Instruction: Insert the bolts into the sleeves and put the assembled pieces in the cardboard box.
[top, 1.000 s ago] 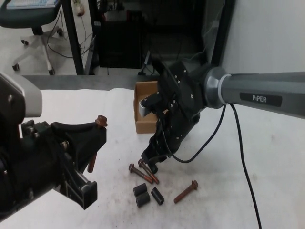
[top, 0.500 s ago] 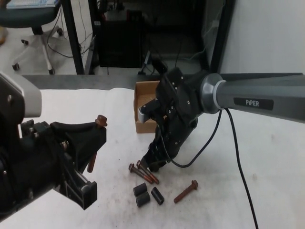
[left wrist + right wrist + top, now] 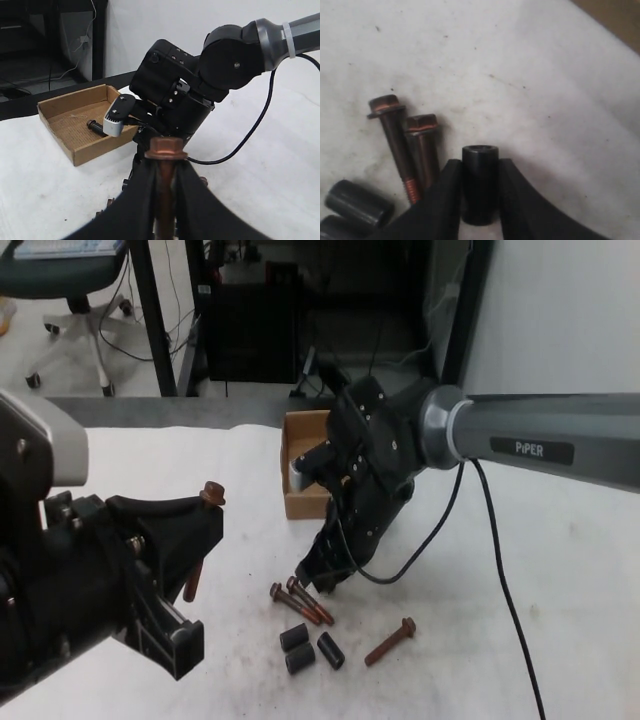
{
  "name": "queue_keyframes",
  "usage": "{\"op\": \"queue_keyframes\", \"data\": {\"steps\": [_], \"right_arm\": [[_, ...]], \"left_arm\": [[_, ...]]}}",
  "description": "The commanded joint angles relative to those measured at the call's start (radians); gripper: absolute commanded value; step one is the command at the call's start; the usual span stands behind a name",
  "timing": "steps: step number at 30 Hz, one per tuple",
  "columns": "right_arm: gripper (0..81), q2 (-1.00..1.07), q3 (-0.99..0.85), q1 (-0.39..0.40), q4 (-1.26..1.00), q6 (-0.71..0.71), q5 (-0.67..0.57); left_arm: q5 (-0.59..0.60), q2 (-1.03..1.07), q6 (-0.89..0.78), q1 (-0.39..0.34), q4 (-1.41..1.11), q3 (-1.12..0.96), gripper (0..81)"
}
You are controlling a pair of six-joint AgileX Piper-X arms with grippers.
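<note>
My left gripper (image 3: 165,169) is shut on a copper bolt (image 3: 166,148) and holds it upright, head up; in the high view that bolt (image 3: 211,493) stands above the cloth at the left. My right gripper (image 3: 479,165) is shut on a black sleeve (image 3: 480,195), held just above the cloth beside two loose bolts (image 3: 402,142). In the high view the right gripper (image 3: 320,575) hangs over that pair of bolts (image 3: 300,601). Behind it stands the cardboard box (image 3: 300,430), and in the left wrist view a dark bolt piece (image 3: 95,125) lies in the box (image 3: 55,102).
Three more black sleeves (image 3: 310,650) and a single bolt (image 3: 390,641) lie on the white cloth near the front. The right arm's cable (image 3: 500,570) trails across the cloth at the right. An office chair (image 3: 70,290) and dark frames stand beyond the bench.
The right arm's wrist has shifted slightly over the pair of bolts, with the sleeve still held. The left arm and its bolt have not moved.
</note>
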Motion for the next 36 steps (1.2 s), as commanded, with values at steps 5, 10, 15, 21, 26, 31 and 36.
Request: {"op": "queue_keyframes", "data": {"steps": [5,10,15,21,26,31,36], "right_arm": [[0.8,-0.262,-0.026,-0.062,0.009,0.048,-0.169],[0.8,-0.477,0.069,-0.156,-0.137,0.063,-0.456],[0.8,-0.706,0.278,-0.209,-0.297,0.098,-0.611],[0.8,-0.940,0.571,-0.150,-0.572,0.095,-0.615],[0.8,-1.000,0.749,-0.044,-0.824,0.097,-0.492],[0.8,-0.994,0.832,0.002,-0.989,0.097,-0.388],[0.8,-0.993,0.850,0.000,-1.099,0.097,-0.302]], "left_arm": [[-0.009,-0.011,-0.228,0.033,-0.230,-0.003,0.4],[0.031,-0.004,-0.257,0.071,-0.436,-0.003,0.4],[0.128,0.058,-0.457,0.104,-0.621,-0.003,0.4],[0.314,0.257,-0.725,0.106,-1.030,-0.006,0.4],[0.395,0.459,-0.907,0.099,-1.308,-0.048,0.4],[0.425,0.589,-0.918,0.099,-1.471,-0.123,0.4],[0.425,0.634,-0.918,0.096,-1.500,-0.184,0.4]]}}
